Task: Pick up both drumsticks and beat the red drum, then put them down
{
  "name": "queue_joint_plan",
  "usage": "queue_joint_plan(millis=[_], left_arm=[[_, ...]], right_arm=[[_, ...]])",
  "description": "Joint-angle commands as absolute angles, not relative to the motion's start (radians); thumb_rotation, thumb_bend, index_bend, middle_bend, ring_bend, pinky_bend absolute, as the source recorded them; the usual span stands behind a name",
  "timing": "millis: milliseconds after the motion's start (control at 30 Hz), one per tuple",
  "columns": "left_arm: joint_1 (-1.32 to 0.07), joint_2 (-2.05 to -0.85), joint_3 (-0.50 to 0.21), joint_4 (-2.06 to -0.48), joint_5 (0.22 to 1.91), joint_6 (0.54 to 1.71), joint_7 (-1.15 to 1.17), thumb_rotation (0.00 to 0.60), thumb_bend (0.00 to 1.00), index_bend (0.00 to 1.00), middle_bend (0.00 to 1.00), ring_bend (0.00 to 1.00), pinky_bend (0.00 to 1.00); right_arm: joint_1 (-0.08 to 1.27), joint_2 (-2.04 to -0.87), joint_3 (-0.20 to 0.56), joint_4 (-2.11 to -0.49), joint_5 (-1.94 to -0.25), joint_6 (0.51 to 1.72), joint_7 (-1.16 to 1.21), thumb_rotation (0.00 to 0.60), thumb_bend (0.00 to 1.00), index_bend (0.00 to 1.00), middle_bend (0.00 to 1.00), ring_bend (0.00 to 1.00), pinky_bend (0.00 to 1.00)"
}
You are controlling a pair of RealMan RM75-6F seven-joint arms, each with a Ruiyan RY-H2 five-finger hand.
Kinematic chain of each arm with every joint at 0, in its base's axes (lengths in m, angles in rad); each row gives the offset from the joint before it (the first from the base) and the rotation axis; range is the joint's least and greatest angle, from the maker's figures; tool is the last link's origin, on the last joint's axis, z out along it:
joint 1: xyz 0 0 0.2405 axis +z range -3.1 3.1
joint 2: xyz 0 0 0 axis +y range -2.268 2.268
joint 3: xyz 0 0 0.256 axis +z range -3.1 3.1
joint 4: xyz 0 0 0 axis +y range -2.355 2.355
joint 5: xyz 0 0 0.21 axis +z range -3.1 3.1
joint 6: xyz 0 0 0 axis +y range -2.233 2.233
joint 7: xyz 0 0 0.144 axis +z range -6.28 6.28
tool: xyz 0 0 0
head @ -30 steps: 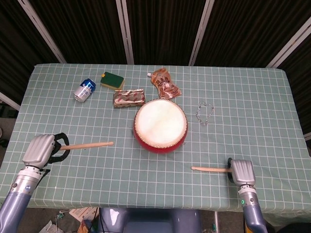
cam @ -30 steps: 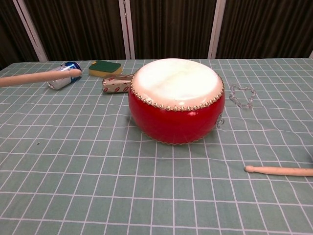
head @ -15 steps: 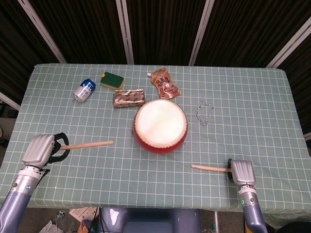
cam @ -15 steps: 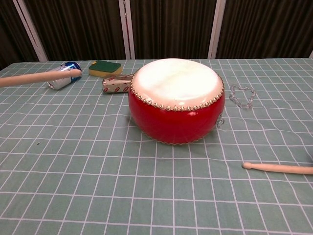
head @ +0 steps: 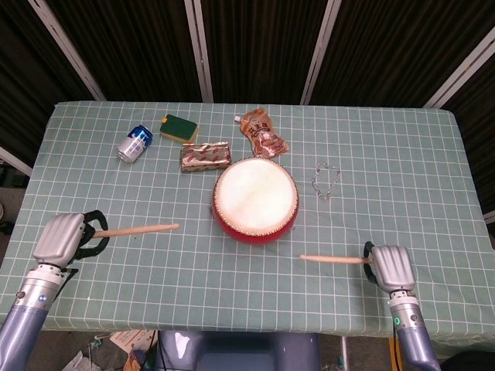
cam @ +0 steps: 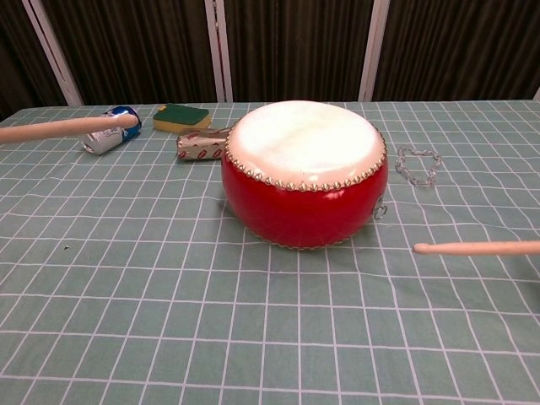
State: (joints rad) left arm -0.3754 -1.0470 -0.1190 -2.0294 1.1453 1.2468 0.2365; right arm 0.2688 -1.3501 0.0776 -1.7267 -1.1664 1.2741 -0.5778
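While the red drum (head: 256, 200) sits upright near the middle of the bench (head: 402, 147), its pale skin facing up, each hand is grasping a drumstick on either side of it. At the near left corner of the checked cloth, the left hand (head: 60, 238) is clenched around the butt of the left drumstick (head: 139, 229), which reaches from the hand toward the drum with its tip well short of the red shell. In the chest view this stick (cam: 67, 127) stands clear above the cloth, its tip showing in front of the blue can (cam: 108, 128). At the near right, the right hand (head: 390, 265) grasps the end of the right drumstick (head: 332, 259), which points left toward the drum's near side; the chest view shows it (cam: 477, 248) lifted off the cloth, tip beside the drum's lower right but apart from it. Behind the drum lie a green sponge (head: 179, 127), a foil packet (head: 206, 155), an orange pouch (head: 262, 133) and, to the right, a clear bead bracelet (head: 326, 178).
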Motion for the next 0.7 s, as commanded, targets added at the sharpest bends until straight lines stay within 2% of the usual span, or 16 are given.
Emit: queue_joint_plan(millis=[33, 433, 700], left_arm=[[-0.375, -1.046, -0.119, -2.031, 1.146, 1.247, 0.236, 0.600, 0.52, 0.79, 1.00, 1.00, 1.00], [-0.382, -1.035, -0.144, -2.026, 1.139, 1.258, 0.231, 0.600, 0.52, 0.79, 1.00, 1.00, 1.00], [-0.411, -1.022, -0.195, -2.015, 1.100, 1.246, 0.213, 0.600, 0.52, 0.79, 1.00, 1.00, 1.00]], right_arm=[[0.263, -1.309, 0.089, -1.749, -1.169, 1.283, -0.545, 0.600, 0.63, 0.87, 1.00, 1.00, 1.00], [0.262, -1.154, 0.191, -1.831, -1.060, 1.270, -0.394, 0.600, 0.64, 0.88, 1.00, 1.00, 1.00], [0.308, -1.071, 0.283, -1.952, -0.942, 1.254, -0.392, 0.600, 0.64, 0.88, 1.00, 1.00, 1.00]])
